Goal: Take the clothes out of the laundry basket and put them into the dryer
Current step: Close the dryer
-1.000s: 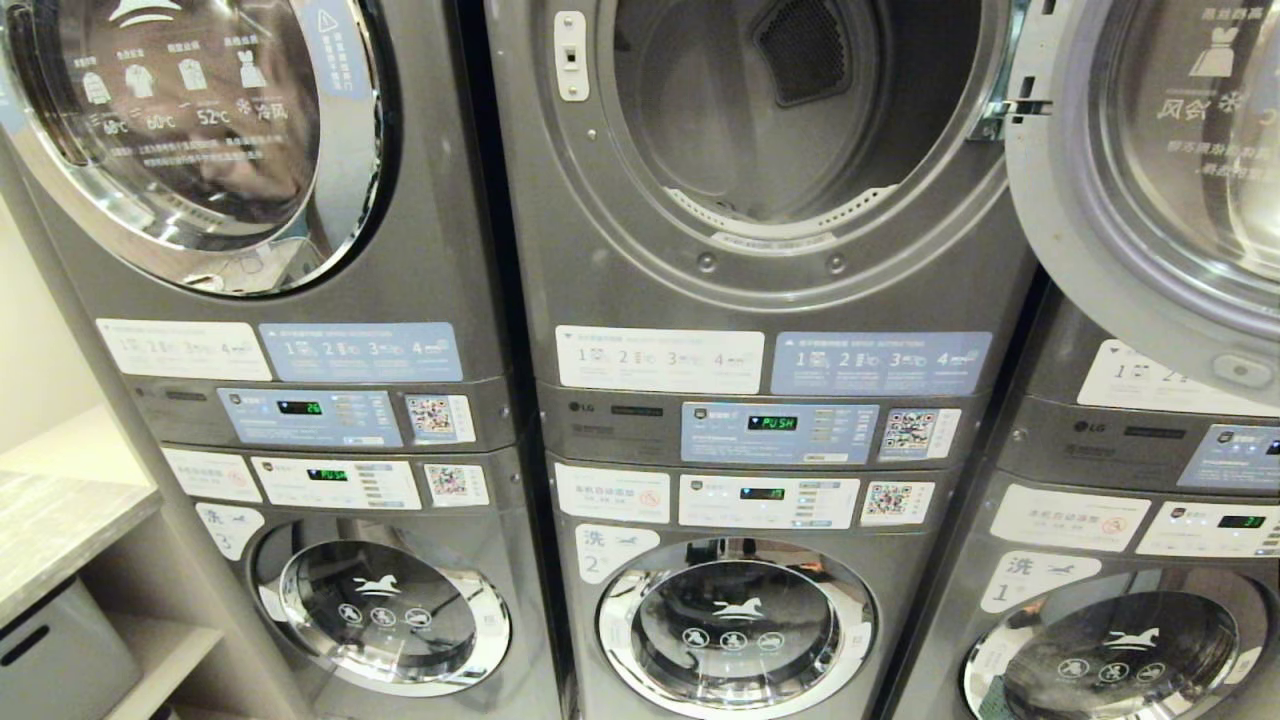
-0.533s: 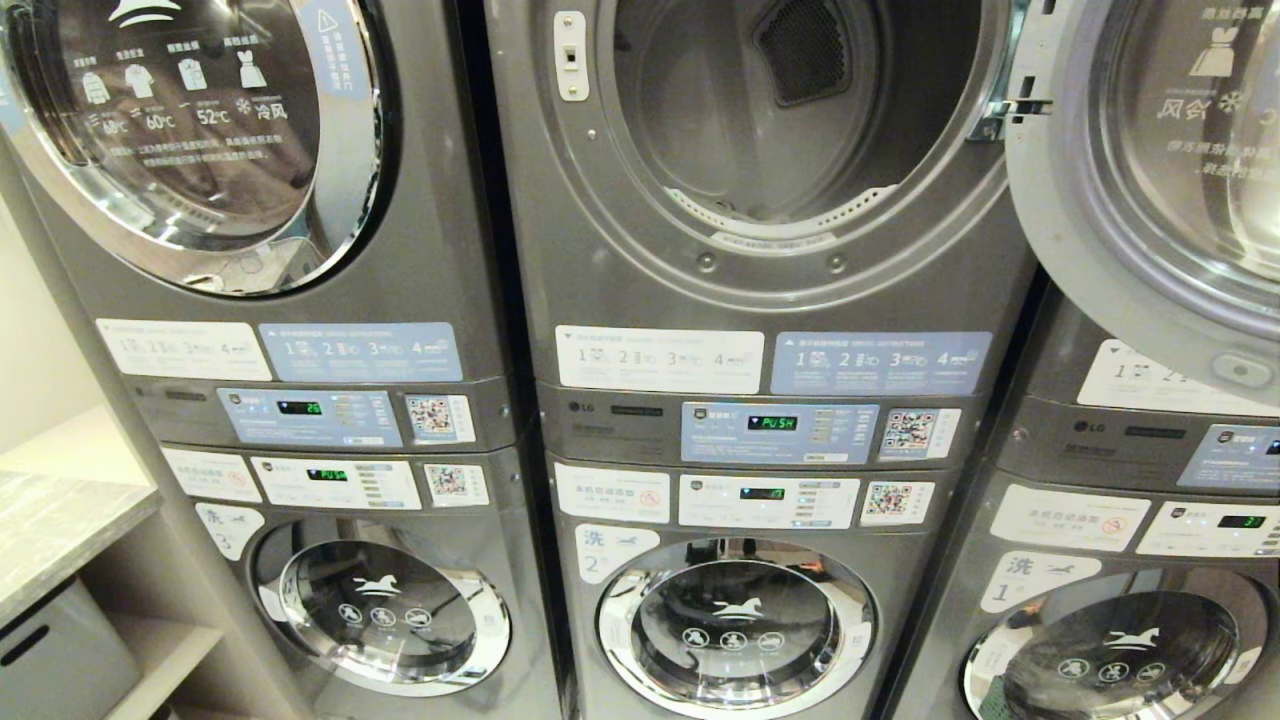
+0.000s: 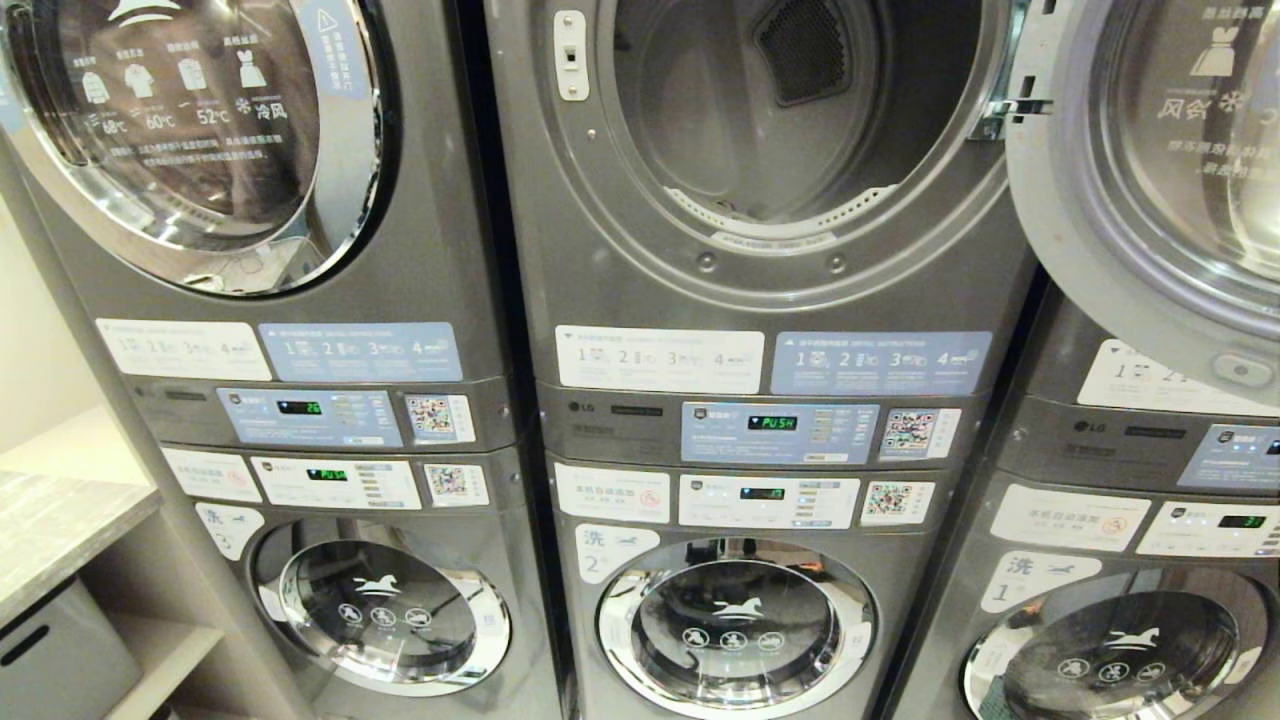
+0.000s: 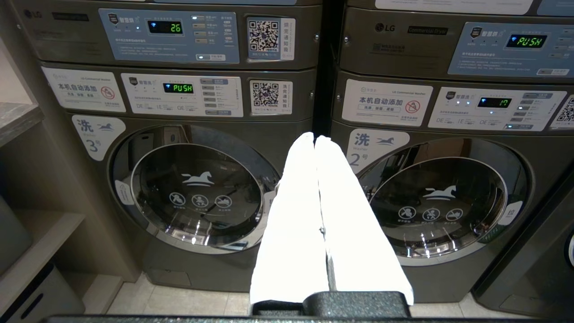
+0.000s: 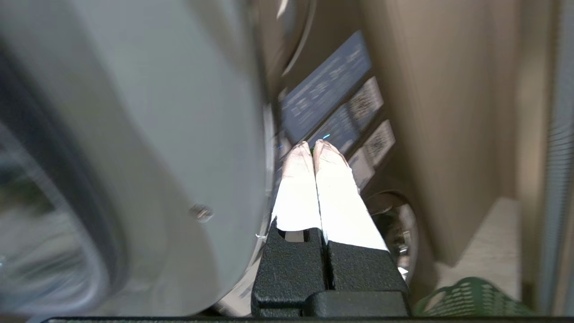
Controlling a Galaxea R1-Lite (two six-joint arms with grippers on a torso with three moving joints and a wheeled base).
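The dryer (image 3: 770,290) is the middle upper machine, with a green PUSH display (image 3: 773,422). Its round door (image 3: 1130,200) is swung open to the right, and no clothes show in the grey drum (image 3: 740,120). Neither gripper appears in the head view. In the right wrist view my right gripper (image 5: 312,142) is shut with nothing in it, close beside the pale inner face of the open door (image 5: 157,134). A corner of the green laundry basket (image 5: 471,298) shows low beside it. The clothes are out of view. My left gripper (image 4: 314,137) is shut and empty, parked facing the lower washers.
A like dryer (image 3: 200,130) with its door closed stands to the left. Horse-logo washers (image 3: 737,625) fill the lower row. At the far left are a grey counter (image 3: 60,520) and a grey bin (image 3: 50,660) on a shelf. Pale floor tiles (image 4: 179,300) lie before the machines.
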